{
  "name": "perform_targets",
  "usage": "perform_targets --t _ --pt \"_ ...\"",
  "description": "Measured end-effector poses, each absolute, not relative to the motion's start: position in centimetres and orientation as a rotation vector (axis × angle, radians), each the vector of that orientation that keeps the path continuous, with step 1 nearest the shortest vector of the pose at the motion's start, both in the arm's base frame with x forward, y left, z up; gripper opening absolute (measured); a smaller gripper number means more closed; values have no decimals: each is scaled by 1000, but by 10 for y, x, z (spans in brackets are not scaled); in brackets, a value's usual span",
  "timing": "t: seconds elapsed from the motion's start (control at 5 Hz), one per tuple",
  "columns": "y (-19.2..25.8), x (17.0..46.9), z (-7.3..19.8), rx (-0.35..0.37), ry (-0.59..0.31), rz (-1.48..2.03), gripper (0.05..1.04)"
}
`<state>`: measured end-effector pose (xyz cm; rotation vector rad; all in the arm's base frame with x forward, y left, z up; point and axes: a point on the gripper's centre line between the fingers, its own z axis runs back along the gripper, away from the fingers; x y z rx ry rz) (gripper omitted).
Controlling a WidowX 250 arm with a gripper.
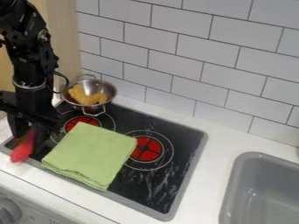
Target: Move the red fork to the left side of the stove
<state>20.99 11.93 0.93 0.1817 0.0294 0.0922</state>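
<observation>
Clutching the blurred red fork (22,152), the gripper (30,139) hangs over the left end of the black stove (181,153) — then white counter (201,192), tiled wall (175,43) behind. One metal bowl (114,92) with yellowish food (88,97), one green cloth (90,153) partly hiding two burners (147,148); one grey sink (232,177) — cut off.

Folded green cloth (90,154); metal two-handled bowl (111,91) holding orange-brown pieces (88,97); gray sink (233,183) at right; white tiled wall (192,57) behind.
</observation>
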Motion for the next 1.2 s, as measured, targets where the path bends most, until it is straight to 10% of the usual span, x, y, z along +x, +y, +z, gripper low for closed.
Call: perform_targets --t 0.2,0.4,1.2 --pt "116 207 11 160 46 88 955" --pt "117 205 26 175 28 112 1017" --pt "32 209 69 150 26 265 1000"
